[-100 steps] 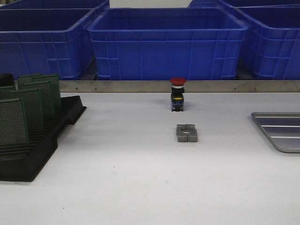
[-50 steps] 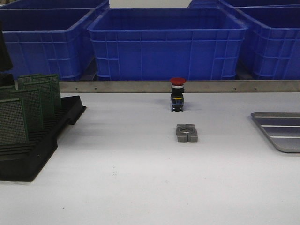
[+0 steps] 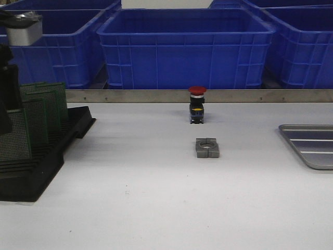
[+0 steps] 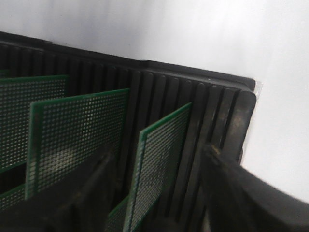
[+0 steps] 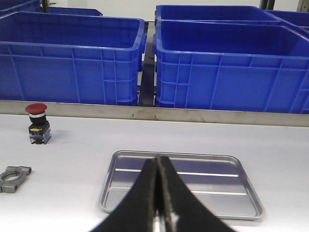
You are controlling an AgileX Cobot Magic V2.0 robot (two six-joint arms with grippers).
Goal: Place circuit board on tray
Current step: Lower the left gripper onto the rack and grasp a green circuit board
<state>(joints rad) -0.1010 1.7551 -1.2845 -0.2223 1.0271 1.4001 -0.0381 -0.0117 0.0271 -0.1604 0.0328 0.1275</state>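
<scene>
Left gripper (image 4: 159, 193): jaws about half open, 1 finger on each side of the end circuit board (image 4: 161, 164), not touching it.
Circuit board: upright in the black rack (image 3: 57, 151), at 9 o'clock on the table (image 3: 156, 198).
Right gripper (image 5: 158, 198): fingers pressed together, holding nothing, above the tray's near edge.
Tray (image 3: 312, 156): at 3 o'clock, bare.
Red button (image 3: 197, 104): 12 o'clock of the grey clamp (image 3: 207, 147).
</scene>
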